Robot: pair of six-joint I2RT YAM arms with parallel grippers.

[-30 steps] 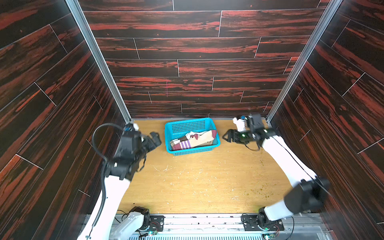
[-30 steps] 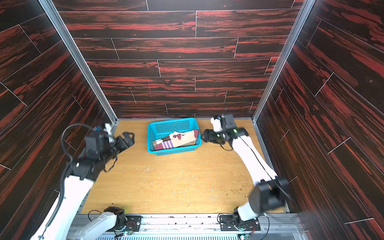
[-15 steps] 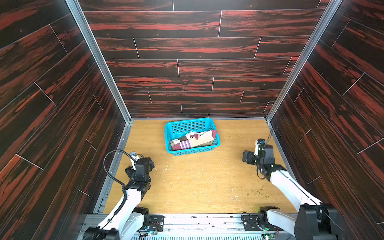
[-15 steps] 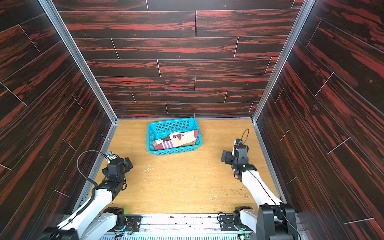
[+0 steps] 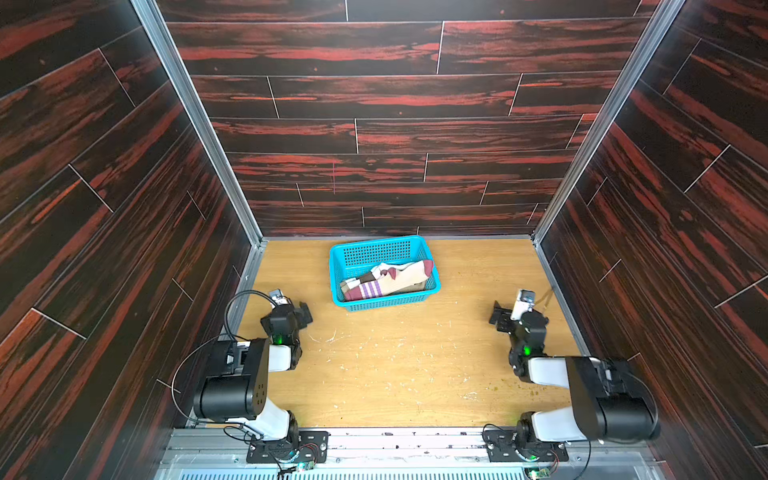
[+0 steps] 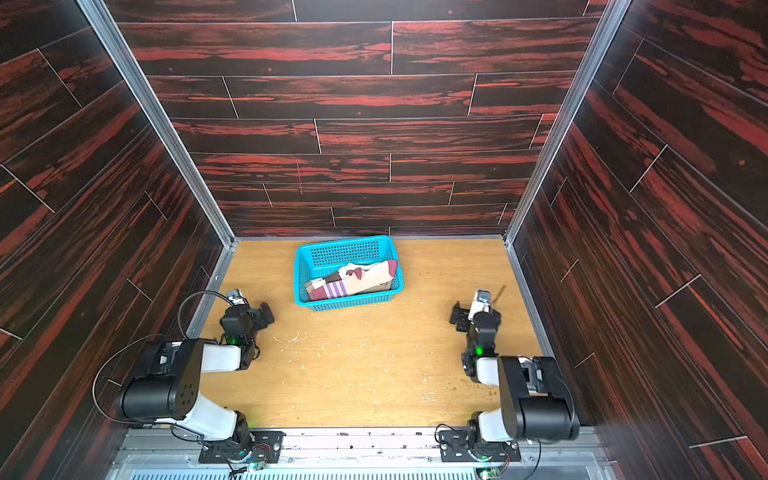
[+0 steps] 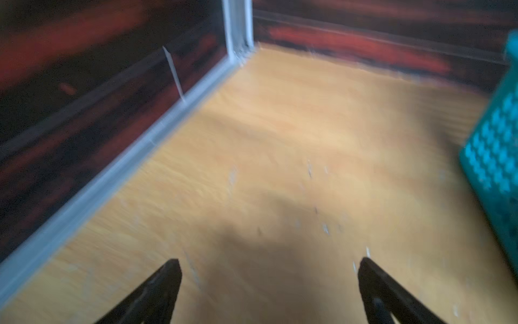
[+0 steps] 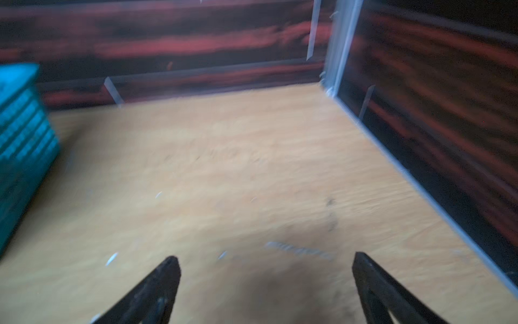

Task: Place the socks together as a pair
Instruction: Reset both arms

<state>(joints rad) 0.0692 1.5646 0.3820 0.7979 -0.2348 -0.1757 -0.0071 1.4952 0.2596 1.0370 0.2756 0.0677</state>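
Overhead view of a 2-arm robot cell; a pale wooden tabletop [image 5: 399,374] is boxed in by dark red wood-grain walls [image 5: 374,104]. A turquoise mesh basket [image 5: 376,245] sits near the back wall, roughly midway between the arms. The socks [image 5: 390,277] all lie inside it, heaped toward its near side. Uppermost is a cream sock with a maroon toe and purple stripes [image 5: 405,274], laid flat across others in tan, white and brown; their count cannot be told.

Gathered in 1 heap in the basket, they read as put away rather than awaiting pairing. The task looks at or near its end, though whether each sock lies on its match is hidden.

Both arms are folded low over their bases at the front edge, elbows bent, wrists aimed toward the back wall; it looks like a parked pose, well apart from the basket. The left gripper [image 7: 269,263] hangs just above bare wood, jaws spread wide, nothing between them; the right gripper [image 8: 266,259] matches it, spread and empty. Both wrist views are blurred and catch only a corner of the basket.
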